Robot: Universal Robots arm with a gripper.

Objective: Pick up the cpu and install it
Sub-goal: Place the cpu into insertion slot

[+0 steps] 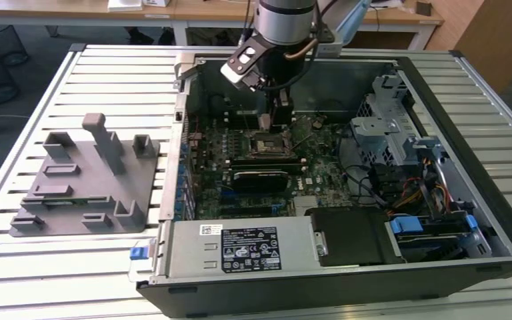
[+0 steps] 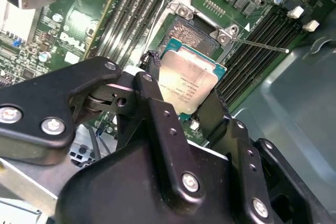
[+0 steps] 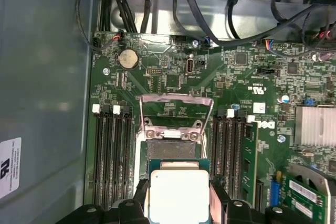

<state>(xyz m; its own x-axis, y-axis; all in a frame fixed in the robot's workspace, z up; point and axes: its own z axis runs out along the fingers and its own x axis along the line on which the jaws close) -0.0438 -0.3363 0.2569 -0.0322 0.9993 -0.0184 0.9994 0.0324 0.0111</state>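
The cpu (image 2: 187, 83) (image 3: 178, 193), a flat square chip with a silvery top plate, sits between the black fingers of my gripper (image 2: 184, 90) (image 3: 178, 200), which is shut on it from two opposite sides. In both wrist views it hangs just above the motherboard, at the edge of the open socket (image 2: 195, 31) (image 3: 171, 149), whose metal frame (image 3: 176, 109) is swung up. In the exterior view my gripper (image 1: 272, 121) reaches down into the open computer case (image 1: 434, 80), directly over the socket (image 1: 265, 143).
Memory slots (image 3: 111, 150) (image 3: 227, 156) flank the socket on both sides. A finned heatsink (image 3: 315, 127) and cable bundles (image 3: 157, 3) lie nearby. A grey holder block (image 1: 83, 180) stands on the slatted table at the exterior view's left. The power supply (image 1: 238, 250) and drive cage (image 1: 389, 127) line the case.
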